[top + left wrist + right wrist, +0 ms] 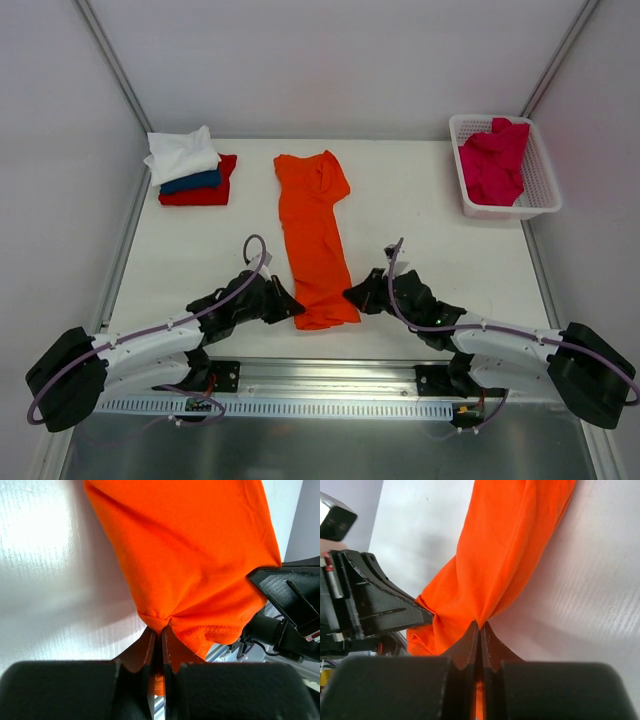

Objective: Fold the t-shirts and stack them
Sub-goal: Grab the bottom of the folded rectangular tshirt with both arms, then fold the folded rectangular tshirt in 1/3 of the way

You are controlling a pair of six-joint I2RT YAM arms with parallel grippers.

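Three finished, by the look of the pile [190, 172] at the far left corner of the table [420, 240]: white shirt [180, 153] on top, dark blue shirt [192, 182] in the middle, red shirt [205, 195] at the bottom, all folded small.

Busy now with the orange shirt [315, 235], lying flat in the middle of the table as a long narrow strip running from far to near, sides apparently turned in. Pinched at its near end from both sides: left claw [161, 632] closed tight on the near left corner of the cloth, right claw [480, 626] closed tight on the near right corner, a small peak of orange gathered between each pair of fingers. Probably set up to carry that near edge over toward the far end.

Left to do, judging from this: crosswise fold or folds on the orange shirt, then onto the pile. After that, the pink shirt [495, 160], crumpled and unfolded in the white basket [545, 205] at the far right, well apart from everything else. Roughly past halfway.
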